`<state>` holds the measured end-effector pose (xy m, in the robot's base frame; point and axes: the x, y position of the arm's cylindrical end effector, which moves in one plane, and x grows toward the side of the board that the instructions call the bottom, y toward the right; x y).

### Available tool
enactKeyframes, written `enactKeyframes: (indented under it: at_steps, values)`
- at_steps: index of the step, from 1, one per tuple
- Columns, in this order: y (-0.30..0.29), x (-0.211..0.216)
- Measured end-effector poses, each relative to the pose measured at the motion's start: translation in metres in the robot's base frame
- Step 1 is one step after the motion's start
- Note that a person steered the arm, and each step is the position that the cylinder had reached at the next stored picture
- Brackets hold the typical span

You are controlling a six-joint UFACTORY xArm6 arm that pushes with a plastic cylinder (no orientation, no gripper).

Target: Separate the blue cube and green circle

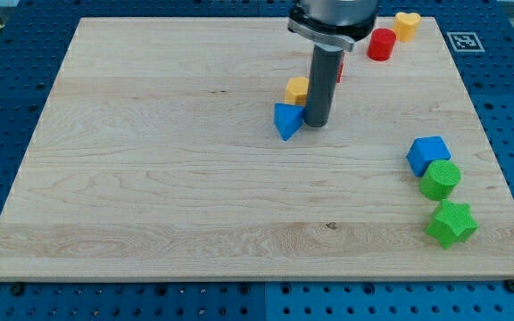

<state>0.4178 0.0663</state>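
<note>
my tip sits far from touching blue cube and green circle.

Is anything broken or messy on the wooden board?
Nothing looks broken or spilled. The blue cube and green circle sit touching at the view's right, above a green star. My tip is far from them, beside a blue triangle and a yellow block.
</note>
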Motion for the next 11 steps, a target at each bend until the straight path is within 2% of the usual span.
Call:
enactKeyframes:
  at_steps: [1, 2, 3, 4, 5, 10, 11]
  values:
    - [-0.012, 0.0]
    - [0.026, 0.0]
    - [0.121, 0.0]
    - [0.208, 0.02]
    - [0.23, 0.065]
    - [0.129, 0.072]
    - [0.122, 0.061]
